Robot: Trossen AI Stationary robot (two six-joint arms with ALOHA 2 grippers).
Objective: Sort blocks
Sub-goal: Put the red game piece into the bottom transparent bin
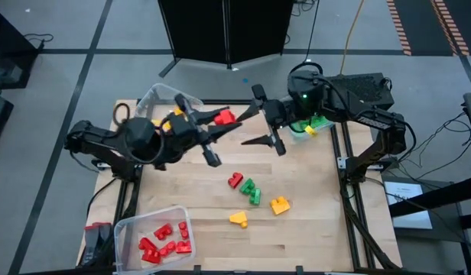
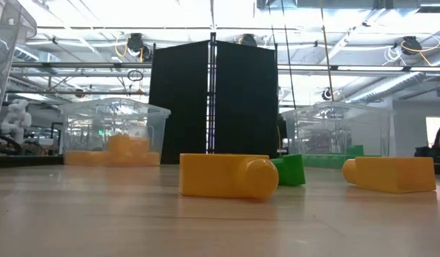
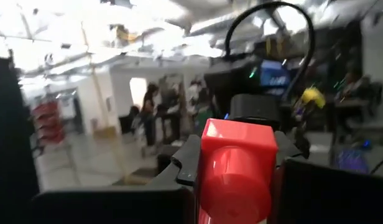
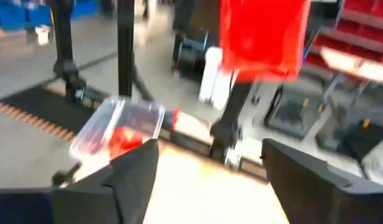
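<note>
Blocks: I have one red block [image 1: 225, 117] pinched in my left gripper [image 1: 220, 122], held above the surface's far edge. To its right, my right gripper [image 1: 260, 126] hangs with fingers spread. Loose blocks [image 1: 251, 191] lie mid-surface.

Pale wood bench [image 1: 312, 229] sits on a grey floor [image 1: 60, 76] crossed by dark lines. A black folding screen [image 2: 213, 100] stands right behind the bench's far edge. Overhead there's bright strip lighting and exposed pipes [image 2: 334, 68], very workshop-y. Some people [image 3: 148, 115] stand way off in the back.
</note>
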